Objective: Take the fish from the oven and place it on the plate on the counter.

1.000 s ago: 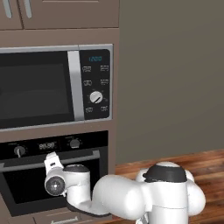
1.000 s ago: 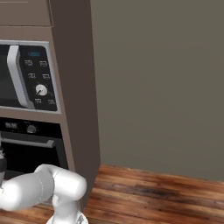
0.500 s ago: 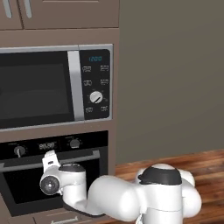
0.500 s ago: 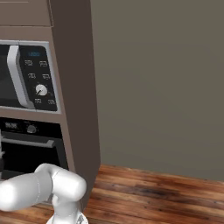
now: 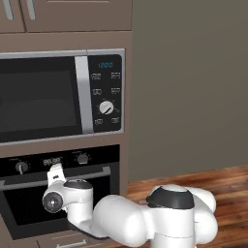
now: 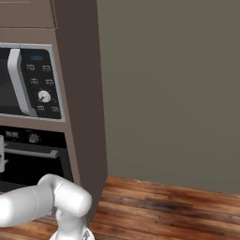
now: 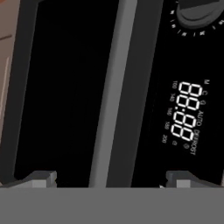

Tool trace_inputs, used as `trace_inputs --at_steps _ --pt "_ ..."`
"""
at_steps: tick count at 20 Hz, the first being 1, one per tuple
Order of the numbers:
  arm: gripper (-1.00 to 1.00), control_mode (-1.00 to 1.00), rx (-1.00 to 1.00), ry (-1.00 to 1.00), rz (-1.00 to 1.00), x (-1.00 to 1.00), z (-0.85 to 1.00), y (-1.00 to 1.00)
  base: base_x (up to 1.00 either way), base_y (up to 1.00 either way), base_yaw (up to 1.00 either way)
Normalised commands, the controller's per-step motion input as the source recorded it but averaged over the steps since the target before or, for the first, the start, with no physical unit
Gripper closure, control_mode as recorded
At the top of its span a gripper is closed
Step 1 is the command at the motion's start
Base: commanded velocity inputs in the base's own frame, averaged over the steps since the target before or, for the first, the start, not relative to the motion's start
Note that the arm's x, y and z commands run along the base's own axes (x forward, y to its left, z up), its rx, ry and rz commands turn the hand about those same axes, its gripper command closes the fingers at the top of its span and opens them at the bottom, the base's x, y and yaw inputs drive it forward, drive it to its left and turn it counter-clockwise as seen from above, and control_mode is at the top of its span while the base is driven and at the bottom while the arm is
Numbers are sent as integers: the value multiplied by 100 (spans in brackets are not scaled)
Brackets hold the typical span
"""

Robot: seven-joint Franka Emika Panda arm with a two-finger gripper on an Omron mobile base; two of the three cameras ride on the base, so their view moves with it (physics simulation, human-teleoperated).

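The oven (image 5: 92,203) sits below the microwave with its black glass door shut. My gripper (image 5: 54,173) hangs in front of the door at the height of the silver bar handle (image 5: 99,173). In the hand view the gripper (image 7: 109,177) is open, and the handle (image 7: 114,87) runs between its two fingertips (image 7: 41,177) without touching them. The oven's display (image 7: 186,116) and one knob (image 7: 197,11) lie to one side. The fish is hidden behind the shut door. The plate and the counter are out of view.
A silver-and-black microwave (image 5: 58,92) is built in above the oven, also seen as the microwave (image 6: 33,79) from the right. Brown cabinet doors (image 5: 72,14) top the column. A grey wall (image 6: 168,89) and wooden floor (image 6: 168,201) lie to the right.
My hand and forearm have edged a little to the left and closer to the oven handle. The jaws have stayed open and the oven door has stayed shut.
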Motion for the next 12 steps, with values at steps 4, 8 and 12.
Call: trace_inputs --at_steps 4,8,12 --pt "-100 -100 0 0 -11 28 0 0 0 0 0" --pt "-100 -100 0 0 -10 19 -18 0 0 0 0" --pt "-100 -100 0 0 -5 16 -34 1 0 0 0"
